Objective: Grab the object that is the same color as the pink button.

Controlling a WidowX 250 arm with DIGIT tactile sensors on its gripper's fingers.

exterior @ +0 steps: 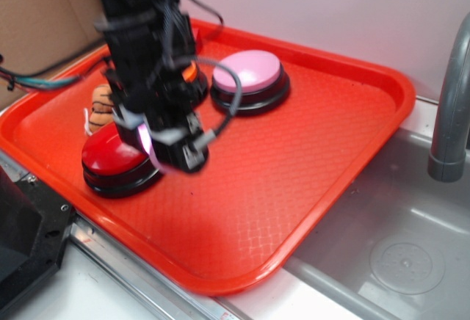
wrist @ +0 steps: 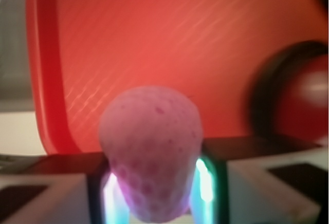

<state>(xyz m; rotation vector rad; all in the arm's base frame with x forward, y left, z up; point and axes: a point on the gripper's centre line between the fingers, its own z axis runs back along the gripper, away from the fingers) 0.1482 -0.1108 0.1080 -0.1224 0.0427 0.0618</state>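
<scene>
In the wrist view the small pale pink dimpled ball [wrist: 151,149] is squeezed between my two fingers, whose lit pads [wrist: 204,183] press on its sides. My gripper [wrist: 157,193] is shut on it and holds it above the red tray [wrist: 154,39]. In the exterior view my gripper [exterior: 163,144] hangs over the tray next to the red-topped button [exterior: 114,157]; the ball shows there only as a pink sliver [exterior: 145,138] between the fingers. The pink button [exterior: 248,72] with its lilac-pink dome sits further back on the tray, apart from my gripper.
The orange-topped button [exterior: 189,74] is mostly hidden behind the arm. A striped tan plush toy [exterior: 101,103] lies left of the arm. The red button also shows in the wrist view [wrist: 303,98]. A grey sink [exterior: 396,246] and faucet [exterior: 448,107] stand right of the tray [exterior: 294,158].
</scene>
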